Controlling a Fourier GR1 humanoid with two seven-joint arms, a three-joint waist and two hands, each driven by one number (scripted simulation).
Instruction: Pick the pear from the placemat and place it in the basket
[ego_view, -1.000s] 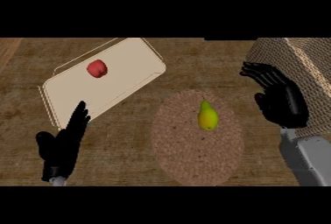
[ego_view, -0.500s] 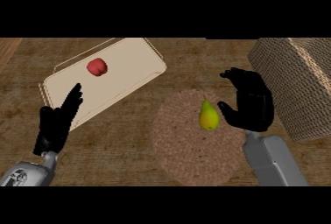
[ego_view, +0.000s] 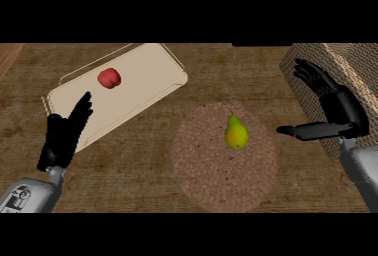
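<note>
- Pear (ego_view: 235, 133) is the task's thing, and it lies where it lay a second ago: upright-looking, stem end away from the robot, on the upper middle of the round woven placemat (ego_view: 225, 157), touched by nothing.
- Counter (ego_view: 221, 70) of brown wood carries everything; nothing on it has shifted over the last second.
- Basket (ego_view: 347, 60), a woven box at the view's right edge, stands just beside the placemat and is partly hidden by the right arm.
- Tray (ego_view: 140, 85), pale and tilted, lies at upper left with a red fruit (ego_view: 108, 78) on it, well apart from the pear.
- Right hand (ego_view: 341, 112) is what has changed: half a second ago it was close beside the pear, now it sits further right, in front of the basket, fingers spread upward and thumb stretched toward the pear, holding nothing.
- Left hand (ego_view: 65, 136) rests at the tray's near edge, fingers straight and together, pointing up.
- My reading: the grasp has not begun, and the right hand needs to close the gap again.
</note>
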